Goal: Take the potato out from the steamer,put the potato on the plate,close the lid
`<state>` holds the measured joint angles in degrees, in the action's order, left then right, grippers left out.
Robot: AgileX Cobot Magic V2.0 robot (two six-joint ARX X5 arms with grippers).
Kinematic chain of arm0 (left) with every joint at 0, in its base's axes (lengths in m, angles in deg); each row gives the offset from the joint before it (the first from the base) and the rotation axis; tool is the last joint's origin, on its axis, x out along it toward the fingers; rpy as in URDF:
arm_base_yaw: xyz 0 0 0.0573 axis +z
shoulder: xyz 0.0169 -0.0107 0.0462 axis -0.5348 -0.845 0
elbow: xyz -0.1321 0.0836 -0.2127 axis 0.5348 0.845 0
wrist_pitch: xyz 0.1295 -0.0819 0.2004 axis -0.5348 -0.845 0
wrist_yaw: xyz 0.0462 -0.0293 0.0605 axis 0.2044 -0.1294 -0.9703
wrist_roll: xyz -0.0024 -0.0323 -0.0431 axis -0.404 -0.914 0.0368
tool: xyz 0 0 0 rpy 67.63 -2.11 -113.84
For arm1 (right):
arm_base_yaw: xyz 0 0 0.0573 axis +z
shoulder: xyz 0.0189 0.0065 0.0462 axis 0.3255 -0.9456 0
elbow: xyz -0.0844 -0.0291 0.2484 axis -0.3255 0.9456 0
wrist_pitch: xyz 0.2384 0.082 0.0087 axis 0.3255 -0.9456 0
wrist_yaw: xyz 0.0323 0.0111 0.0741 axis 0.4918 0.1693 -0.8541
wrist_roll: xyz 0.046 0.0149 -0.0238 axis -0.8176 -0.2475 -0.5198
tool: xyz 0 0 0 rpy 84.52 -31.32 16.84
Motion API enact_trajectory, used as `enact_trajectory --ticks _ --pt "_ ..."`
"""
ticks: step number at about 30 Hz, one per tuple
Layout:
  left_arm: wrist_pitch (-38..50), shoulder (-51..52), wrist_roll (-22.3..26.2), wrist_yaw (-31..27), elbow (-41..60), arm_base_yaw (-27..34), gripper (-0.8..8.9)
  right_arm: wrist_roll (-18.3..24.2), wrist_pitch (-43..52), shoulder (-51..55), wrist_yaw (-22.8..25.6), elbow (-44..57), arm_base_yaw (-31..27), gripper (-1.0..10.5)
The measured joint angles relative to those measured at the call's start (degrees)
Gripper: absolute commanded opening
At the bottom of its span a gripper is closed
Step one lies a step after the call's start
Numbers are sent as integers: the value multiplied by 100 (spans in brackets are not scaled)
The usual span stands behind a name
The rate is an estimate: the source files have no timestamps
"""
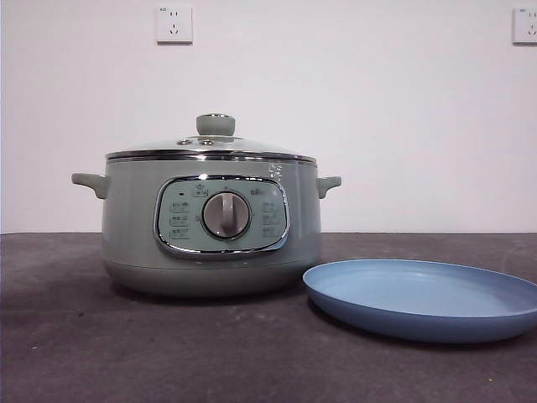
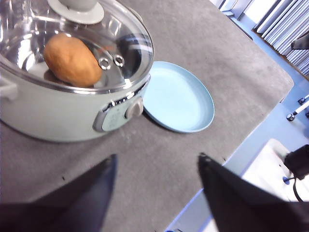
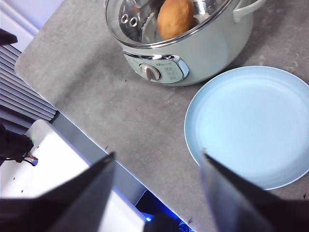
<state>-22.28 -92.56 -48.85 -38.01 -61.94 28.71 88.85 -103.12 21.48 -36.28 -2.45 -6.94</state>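
The pale green steamer (image 1: 210,227) stands on the dark table with its glass lid (image 1: 214,147) closed on top. Through the glass, the orange-brown potato (image 2: 71,59) lies inside the pot, also visible as potato (image 3: 175,18) in the right wrist view. The light-blue plate (image 1: 424,295) sits empty to the steamer's right, touching or nearly touching its base. My left gripper (image 2: 157,162) hovers open high above the table in front of the steamer (image 2: 63,113). My right gripper (image 3: 157,159) hangs open above the table edge beside the plate (image 3: 251,125). Neither arm shows in the front view.
The grey table mat (image 3: 96,92) ends near a white surface (image 3: 43,164) below the right gripper. Two wall sockets (image 1: 174,23) sit on the white wall behind. Window blinds (image 2: 285,29) lie beyond the table's edge.
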Motion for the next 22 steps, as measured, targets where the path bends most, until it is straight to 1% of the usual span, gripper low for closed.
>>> enact_trajectory --ticks 6,11,18,22 --pt "531 -4 -46 -48 -2 -17 601 0 0 0 0 0 0 599" --pt "713 -334 -48 -369 -120 -302 602 11 11 0 7 -2 0 599" --pt "1298 -1443 -46 -966 -708 -962 601 11 66 0 7 -2 0 599" --pt "1558 -2240 7 -1322 -1364 -1333 601 11 83 -2 7 -2 0 599"
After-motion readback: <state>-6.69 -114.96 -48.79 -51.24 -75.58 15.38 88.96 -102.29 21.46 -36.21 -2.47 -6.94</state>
